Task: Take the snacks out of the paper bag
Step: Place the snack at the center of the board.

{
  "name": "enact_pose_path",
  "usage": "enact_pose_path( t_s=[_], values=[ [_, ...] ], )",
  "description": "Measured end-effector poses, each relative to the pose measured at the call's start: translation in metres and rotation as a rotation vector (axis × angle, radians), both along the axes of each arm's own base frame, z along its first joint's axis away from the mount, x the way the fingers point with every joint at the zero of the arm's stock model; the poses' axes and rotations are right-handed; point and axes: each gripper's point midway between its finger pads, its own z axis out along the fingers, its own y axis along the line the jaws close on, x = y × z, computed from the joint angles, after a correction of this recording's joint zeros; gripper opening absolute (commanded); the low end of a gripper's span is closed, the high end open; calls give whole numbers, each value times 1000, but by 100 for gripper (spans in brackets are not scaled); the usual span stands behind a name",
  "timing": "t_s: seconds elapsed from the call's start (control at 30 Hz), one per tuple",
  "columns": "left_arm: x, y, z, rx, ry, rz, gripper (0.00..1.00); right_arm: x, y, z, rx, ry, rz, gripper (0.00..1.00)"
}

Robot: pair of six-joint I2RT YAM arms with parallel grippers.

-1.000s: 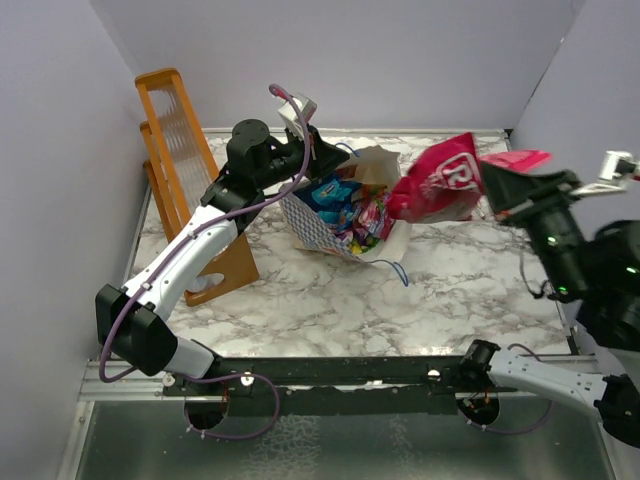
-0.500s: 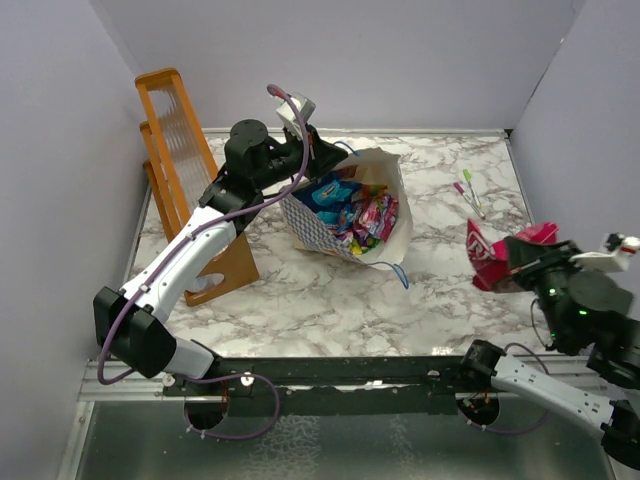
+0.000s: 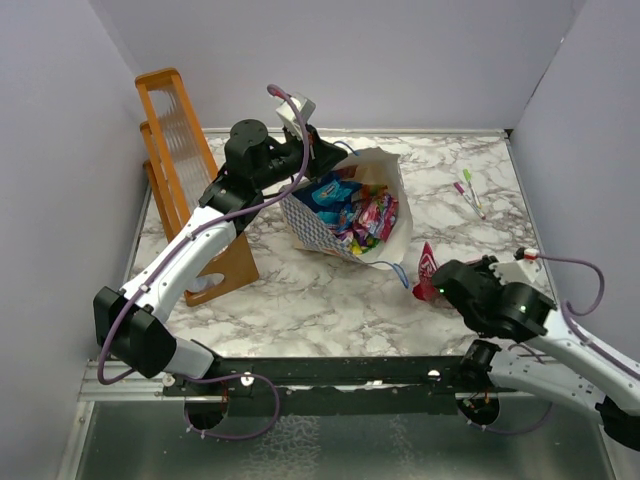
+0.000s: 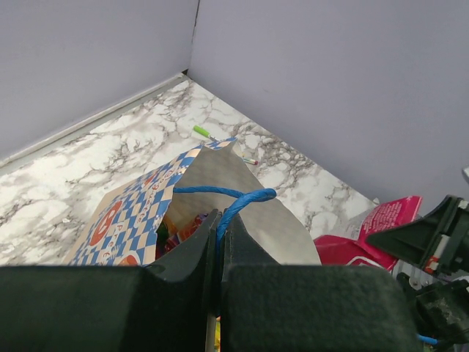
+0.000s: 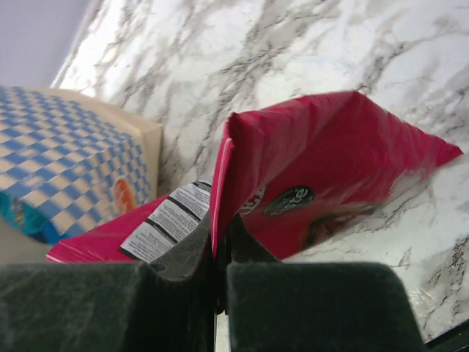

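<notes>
A white-grey marble tabletop [image 3: 300, 310] is enclosed by pale lilac walls [image 3: 350, 60]. At the left, the blue-and-white checkered paper bag [image 3: 312, 230] is held up by its thin blue cord handle [image 4: 212, 191], pinched in the closed fingers of the left gripper [image 4: 220, 220]; shiny packets [image 3: 350, 212] lie below them. The big pink-red pouch [image 5: 322, 169] is clamped edgewise in the right gripper [image 5: 218, 246], its length running out to both sides of the fingers, with bare marble underneath and the bag just left.
</notes>
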Motion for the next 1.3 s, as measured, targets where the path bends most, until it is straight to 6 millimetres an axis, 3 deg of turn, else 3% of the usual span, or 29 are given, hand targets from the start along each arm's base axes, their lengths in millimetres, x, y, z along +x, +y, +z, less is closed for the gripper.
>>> enact_pose_path(
  t_s=[0.2,0.33,0.47,0.6,0.73,0.87,0.93,1.0,1.1,1.17,1.3],
  values=[
    [0,0,0,0,1,0,0,5,-3,-39,-51,68,-141,1],
    [0,0,0,1,1,0,0,8,-12,-53,-133,107,-215,4],
    [-4,-2,1,-5,-3,-26,0,17,-30,-58,-190,131,-333,12],
    [-16,-9,3,-35,-13,-96,0,29,-53,-57,-236,157,-429,13],
    [-34,-16,5,-65,-27,-166,0,51,-61,-57,-258,170,-404,21],
    [-50,-17,12,-91,-66,-207,0,70,-72,-72,-235,183,-344,26],
    [-52,-17,17,-101,-87,-217,0,77,-86,-78,-220,200,-349,32],
    [-53,-18,20,-109,-105,-223,0,83,-97,-82,-217,211,-343,45],
    [-54,-18,19,-113,-113,-227,0,93,-114,-84,-214,236,-304,80],
    [-54,-18,18,-113,-114,-228,0,99,-123,-85,-220,275,-265,97],
    [-54,-18,18,-117,-120,-231,0,118,-117,-73,-230,297,-132,99]
  ],
)
